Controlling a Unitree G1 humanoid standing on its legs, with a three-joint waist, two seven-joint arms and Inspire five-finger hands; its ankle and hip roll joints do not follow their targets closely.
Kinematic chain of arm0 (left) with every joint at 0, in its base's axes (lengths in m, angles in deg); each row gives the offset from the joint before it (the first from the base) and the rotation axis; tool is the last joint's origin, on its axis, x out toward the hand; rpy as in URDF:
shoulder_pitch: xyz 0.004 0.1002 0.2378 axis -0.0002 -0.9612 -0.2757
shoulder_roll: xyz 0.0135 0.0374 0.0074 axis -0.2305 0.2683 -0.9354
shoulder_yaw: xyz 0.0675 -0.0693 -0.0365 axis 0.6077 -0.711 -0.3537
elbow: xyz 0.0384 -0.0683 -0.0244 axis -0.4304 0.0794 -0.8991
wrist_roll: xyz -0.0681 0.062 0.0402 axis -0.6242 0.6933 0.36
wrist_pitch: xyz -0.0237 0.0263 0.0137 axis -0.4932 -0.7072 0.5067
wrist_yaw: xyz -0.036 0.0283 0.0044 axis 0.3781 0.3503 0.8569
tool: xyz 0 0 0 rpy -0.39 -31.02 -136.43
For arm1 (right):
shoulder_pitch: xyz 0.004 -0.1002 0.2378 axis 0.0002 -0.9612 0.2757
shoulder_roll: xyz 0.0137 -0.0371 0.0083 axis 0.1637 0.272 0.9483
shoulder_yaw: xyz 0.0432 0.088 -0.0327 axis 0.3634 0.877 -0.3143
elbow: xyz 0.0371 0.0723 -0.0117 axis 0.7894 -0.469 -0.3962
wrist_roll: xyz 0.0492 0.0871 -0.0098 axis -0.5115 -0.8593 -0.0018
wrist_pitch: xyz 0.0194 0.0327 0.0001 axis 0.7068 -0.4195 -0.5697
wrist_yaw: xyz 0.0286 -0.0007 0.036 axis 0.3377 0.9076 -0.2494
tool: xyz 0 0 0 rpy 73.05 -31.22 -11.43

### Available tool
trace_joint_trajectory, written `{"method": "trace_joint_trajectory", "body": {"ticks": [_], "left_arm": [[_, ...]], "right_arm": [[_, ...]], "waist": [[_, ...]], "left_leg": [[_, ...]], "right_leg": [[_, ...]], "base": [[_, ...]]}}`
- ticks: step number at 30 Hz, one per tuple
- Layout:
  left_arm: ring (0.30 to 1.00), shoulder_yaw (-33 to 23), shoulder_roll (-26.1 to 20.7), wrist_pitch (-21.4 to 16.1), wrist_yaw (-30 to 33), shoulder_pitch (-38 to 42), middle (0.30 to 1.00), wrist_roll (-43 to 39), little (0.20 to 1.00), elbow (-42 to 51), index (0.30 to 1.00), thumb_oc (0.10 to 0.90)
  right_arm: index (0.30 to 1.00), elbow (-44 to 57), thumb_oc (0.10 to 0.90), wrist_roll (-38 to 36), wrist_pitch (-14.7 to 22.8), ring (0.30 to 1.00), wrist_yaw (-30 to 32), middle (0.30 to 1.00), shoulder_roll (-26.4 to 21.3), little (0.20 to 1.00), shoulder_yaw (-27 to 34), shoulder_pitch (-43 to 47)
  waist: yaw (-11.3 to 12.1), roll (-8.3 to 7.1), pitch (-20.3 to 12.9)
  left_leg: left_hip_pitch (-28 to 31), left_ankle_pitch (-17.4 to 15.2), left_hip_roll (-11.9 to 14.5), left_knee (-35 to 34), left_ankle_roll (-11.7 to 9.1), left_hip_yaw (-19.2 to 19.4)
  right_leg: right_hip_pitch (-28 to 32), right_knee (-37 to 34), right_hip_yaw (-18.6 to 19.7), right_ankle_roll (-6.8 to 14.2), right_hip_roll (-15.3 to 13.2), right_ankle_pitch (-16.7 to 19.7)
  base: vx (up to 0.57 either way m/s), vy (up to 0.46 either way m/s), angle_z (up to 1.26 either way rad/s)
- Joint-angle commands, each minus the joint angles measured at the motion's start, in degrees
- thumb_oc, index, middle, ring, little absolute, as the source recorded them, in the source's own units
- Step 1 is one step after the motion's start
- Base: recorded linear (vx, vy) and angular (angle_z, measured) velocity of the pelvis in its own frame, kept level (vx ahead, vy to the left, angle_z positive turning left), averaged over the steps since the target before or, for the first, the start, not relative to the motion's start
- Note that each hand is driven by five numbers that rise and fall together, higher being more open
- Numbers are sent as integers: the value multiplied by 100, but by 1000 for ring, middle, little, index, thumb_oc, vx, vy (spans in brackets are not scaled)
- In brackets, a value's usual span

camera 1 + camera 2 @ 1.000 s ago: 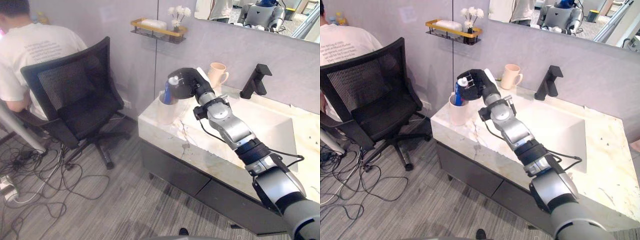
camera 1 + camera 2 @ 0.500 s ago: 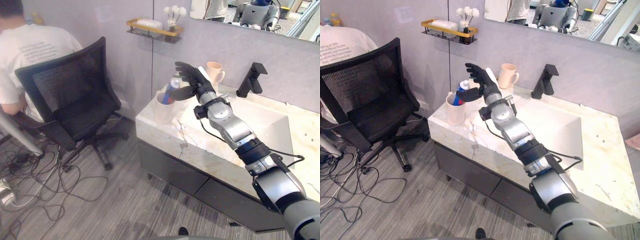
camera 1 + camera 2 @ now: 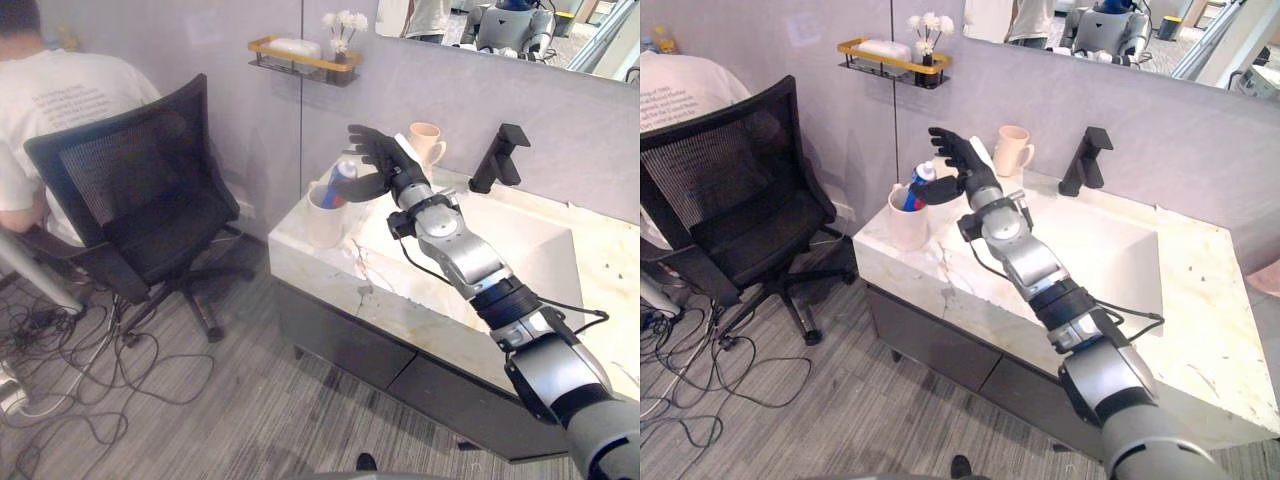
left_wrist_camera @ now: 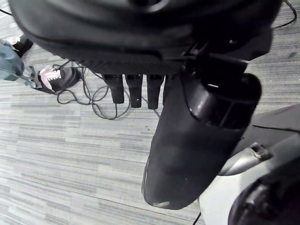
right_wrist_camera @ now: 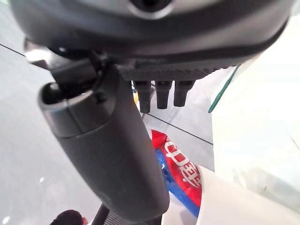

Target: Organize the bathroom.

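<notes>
Toothpaste tube [image 3: 922, 184] seated upright in white cup [image 3: 907, 222], tidied for storage. Right hand [image 3: 958, 158] spread just above cup, nothing gripped.

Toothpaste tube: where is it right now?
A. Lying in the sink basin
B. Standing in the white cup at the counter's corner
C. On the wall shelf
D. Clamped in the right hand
B: the toothpaste tube stands tilted in the white cup, and the right hand beside it has its fingers spread open.
</notes>
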Motion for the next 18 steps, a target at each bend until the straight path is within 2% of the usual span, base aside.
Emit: {"method": "trace_joint_trajectory", "body": {"ticks": [1,7,14,18], "left_arm": [[900,386,-236,40,-43,52,900,357,900,-513,900,800],[900,441,-187,114,-44,61,900,253,900,-505,900,800],[900,450,-145,94,41,41,900,124,900,-597,900,800],[900,457,-122,102,90,34,900,190,900,-639,900,800]], "right_arm": [[900,260,800,-430,761,900,83,900,-31,900,676,757],[900,922,800,-1401,767,900,85,900,237,900,915,596],[900,1359,800,-1627,796,900,265,900,346,900,1211,515],[900,1530,800,-1687,758,900,403,900,165,900,1472,572]], "waist": [[25,-285,-395],[-39,-275,-438],[-50,-292,-469],[-55,-325,-503]], "left_leg": [[23,-684,-47,887,433,581],[24,-720,-72,942,456,649],[47,-729,-70,929,469,631],[70,-736,-53,919,470,628]], "right_leg": [[-948,854,703,544,-445,5],[-964,886,771,541,-428,-11],[-964,917,762,540,-416,-25],[-940,907,742,551,-411,-31]], "base": [[-26,21,-4],[-13,30,-5],[-1,14,0],[0,0,0]]}}
